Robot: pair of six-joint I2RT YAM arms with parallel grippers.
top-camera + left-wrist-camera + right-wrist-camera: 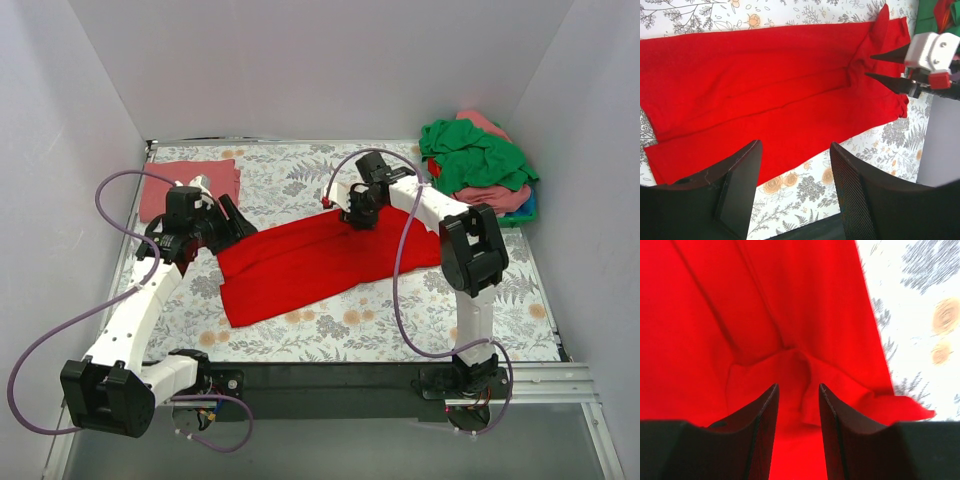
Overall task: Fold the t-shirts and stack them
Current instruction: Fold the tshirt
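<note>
A: Near side first. The left gripper [795, 146] has its fingers wide apart with nothing in them. The long edge of the red t-shirt [765, 85] lies just ahead of the tips, and the tablecloth [805, 187] shows between them.
B: Right side?
A: The right gripper [797, 387] has its fingers parted a little, straddling a puckered ridge of red cloth right at the tips. It doesn't look clamped. The cloth edge runs just outside one finger, with a flipped corner there.
B: Which step?
A: My read is that the lengthwise fold is in. The shirt is a long band with one gripper at each end, so next is the cross fold, one end over the other.
B: How to do it clean?
A: The right fingers should take the whole ridge, all layers; grab only the top one and the band peels open on the lift. The left should pinch or pin its end so the band doesn't drag. Lift low, carry along the band's axis and land edge on edge.
B: Risk?
A: That flipped corner gets folded in. Flatten it first.
B: Where does it go?
A: There's a folded salmon-pink tee [190, 185] behind the left fingers at far left, which is likely the stack. Behind the right fingers at far right is the heap of unfolded tees, with the green tee [475, 155] on top.
</note>
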